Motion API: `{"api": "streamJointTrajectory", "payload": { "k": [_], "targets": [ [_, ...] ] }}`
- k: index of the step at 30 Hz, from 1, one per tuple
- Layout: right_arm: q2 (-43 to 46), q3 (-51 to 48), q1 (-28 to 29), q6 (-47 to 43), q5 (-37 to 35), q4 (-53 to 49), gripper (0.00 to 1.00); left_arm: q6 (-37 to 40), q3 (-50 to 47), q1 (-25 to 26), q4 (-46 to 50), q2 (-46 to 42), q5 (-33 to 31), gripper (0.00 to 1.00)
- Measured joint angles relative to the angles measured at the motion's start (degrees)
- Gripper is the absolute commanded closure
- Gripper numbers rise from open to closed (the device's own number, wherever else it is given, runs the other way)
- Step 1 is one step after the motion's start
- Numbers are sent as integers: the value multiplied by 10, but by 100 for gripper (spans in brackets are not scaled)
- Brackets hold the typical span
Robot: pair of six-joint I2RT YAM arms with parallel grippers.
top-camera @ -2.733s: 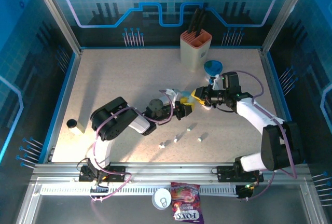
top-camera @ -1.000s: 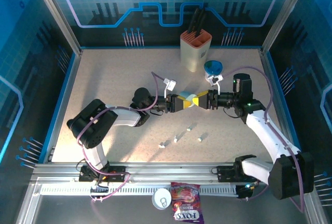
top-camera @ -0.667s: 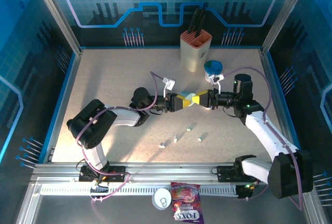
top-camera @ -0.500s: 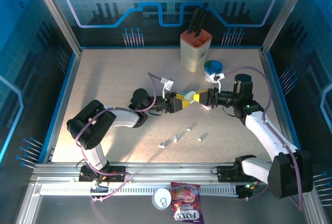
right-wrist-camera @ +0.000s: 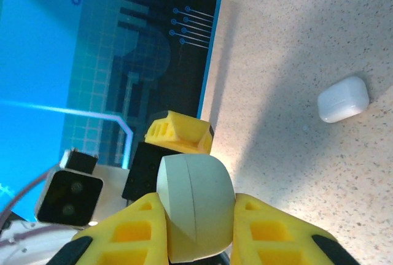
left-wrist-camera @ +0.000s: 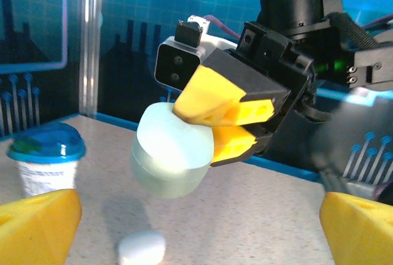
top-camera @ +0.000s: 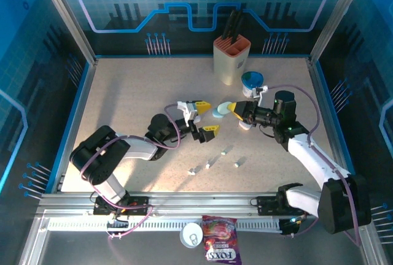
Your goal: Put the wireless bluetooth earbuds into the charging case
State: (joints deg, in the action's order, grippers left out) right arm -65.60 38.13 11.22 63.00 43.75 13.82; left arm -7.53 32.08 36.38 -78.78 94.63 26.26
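Observation:
A pale green pebble-shaped charging case [top-camera: 220, 111] hangs above the table with my right gripper [top-camera: 235, 111] shut on it. In the right wrist view the case [right-wrist-camera: 195, 207] sits between the yellow fingers [right-wrist-camera: 126, 237], its lid seam closed. My left gripper [top-camera: 205, 118] stands open just left of the case, not touching it; its wrist view shows the case [left-wrist-camera: 173, 151] ahead of the spread gripper [left-wrist-camera: 196, 231]. Several tiny white earbuds lie on the table: one [top-camera: 225, 151], another [top-camera: 209, 164], a third [top-camera: 192, 170], a fourth. A white case [top-camera: 244, 125] lies under the right gripper.
A beige knife block [top-camera: 231, 59] and a blue-lidded cup [top-camera: 252, 81] stand at the back. A small black cylinder [top-camera: 86, 147] sits at the left edge. A candy bag [top-camera: 219, 248] and a white can [top-camera: 191, 235] lie beyond the front rail.
My left gripper let go of the pale green case, opened and drew back to the left. The right gripper kept hold of the case and tilted slightly.

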Motion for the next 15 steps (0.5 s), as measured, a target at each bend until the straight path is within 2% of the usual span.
{"api": "streamJointTrajectory", "payload": {
  "k": [6,10,15],
  "targets": [
    [-9,-16,16,103,0,73,97,88,26,0,0,32,-5,1],
    [-8,-25,22,142,-1,103,97,100,53,0,0,50,-6,3],
    [0,-37,23,176,-2,130,98,89,68,0,0,52,-15,12]
  ]
}}
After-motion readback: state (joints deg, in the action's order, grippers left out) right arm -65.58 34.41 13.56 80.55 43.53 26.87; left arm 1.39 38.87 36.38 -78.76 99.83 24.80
